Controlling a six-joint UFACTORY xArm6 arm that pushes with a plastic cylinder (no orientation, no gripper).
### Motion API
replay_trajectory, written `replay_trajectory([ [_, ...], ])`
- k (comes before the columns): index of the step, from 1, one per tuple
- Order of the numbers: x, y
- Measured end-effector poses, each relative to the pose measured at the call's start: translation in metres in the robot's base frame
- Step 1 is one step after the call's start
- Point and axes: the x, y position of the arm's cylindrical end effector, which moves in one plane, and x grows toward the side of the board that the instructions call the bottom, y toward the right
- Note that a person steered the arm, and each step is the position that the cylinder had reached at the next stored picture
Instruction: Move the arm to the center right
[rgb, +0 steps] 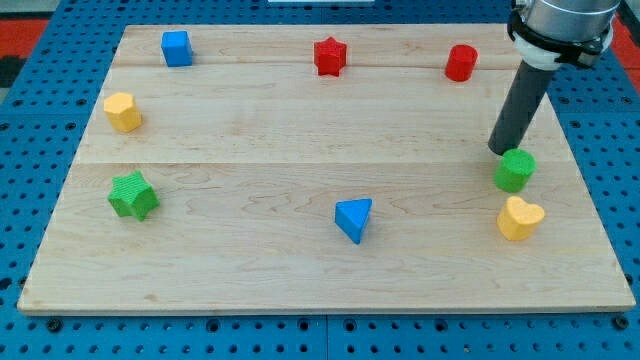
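My dark rod comes down from the view's top right, and my tip (501, 149) rests on the wooden board (300, 140) at its right side, about mid-height. A green cylinder (515, 171) sits just below and right of the tip, very close or touching. A yellow heart block (520, 218) lies below the green cylinder. A red cylinder (461, 62) stands above and left of the tip.
A red star block (329, 56) is at top centre, a blue cube (177, 47) at top left, a yellow block (123, 111) at the left, a green star block (133, 195) at lower left, and a blue triangle (353, 219) at bottom centre.
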Motion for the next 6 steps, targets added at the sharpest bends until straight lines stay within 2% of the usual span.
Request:
replay_trajectory([
  [2, 0.015, -0.03],
  [3, 0.005, -0.039],
  [4, -0.032, -0.03],
  [5, -0.029, 0.06],
  [6, 0.002, 0.071],
])
